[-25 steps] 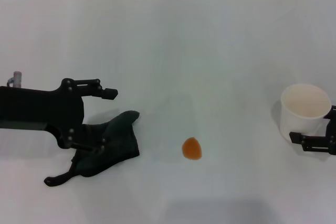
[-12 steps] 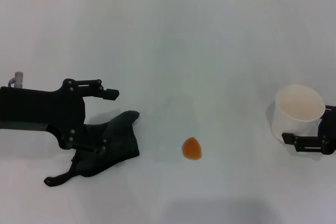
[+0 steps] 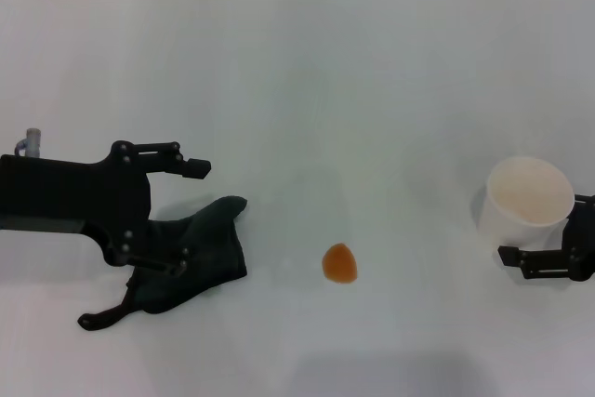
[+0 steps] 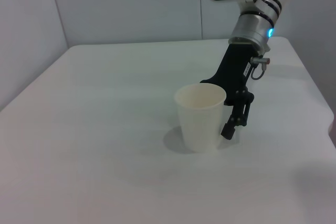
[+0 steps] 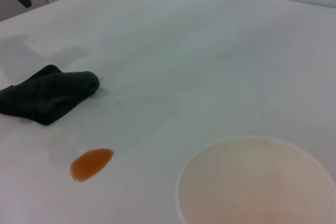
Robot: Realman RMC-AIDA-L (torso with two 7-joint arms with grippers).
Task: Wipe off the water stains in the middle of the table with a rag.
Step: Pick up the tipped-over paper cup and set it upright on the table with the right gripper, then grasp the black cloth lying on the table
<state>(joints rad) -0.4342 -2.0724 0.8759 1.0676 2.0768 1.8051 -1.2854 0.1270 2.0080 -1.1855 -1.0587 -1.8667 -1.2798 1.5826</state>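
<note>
The water stains (image 3: 339,263) are a single small orange, glossy blob lying on the white desk (image 3: 372,90), a little nearer the robot than the desk's middle; the right wrist view shows it (image 5: 91,163) as a flat, rounded puddle with one end drawn out. To its left, near but not touching it, lies the rag (image 3: 200,253), a dark grey-black cloth bunched in uneven folds, with a thin tail trailing toward the robot's side. In the right wrist view the rag (image 5: 47,94) sits beyond the blob, apart from it.

The left gripper (image 3: 181,216) is well above the rag, its black body reaching in from the left edge of the head view. Its jaws stand wide: the far finger juts out over bare desk beyond the cloth, and the near finger hangs in the air above the rag's folds. The jaws are not closed on anything.

Well to the right of the stain stands a whitish cup (image 3: 529,198), upright and open-topped. The right gripper (image 3: 539,230) is at the cup near the right edge of the head view, one dark finger showing on the cup's near side. The left wrist view shows the cup (image 4: 200,116) with a black finger against its side, the other finger hidden behind it; the jaws appear to straddle and hold the cup.
</note>
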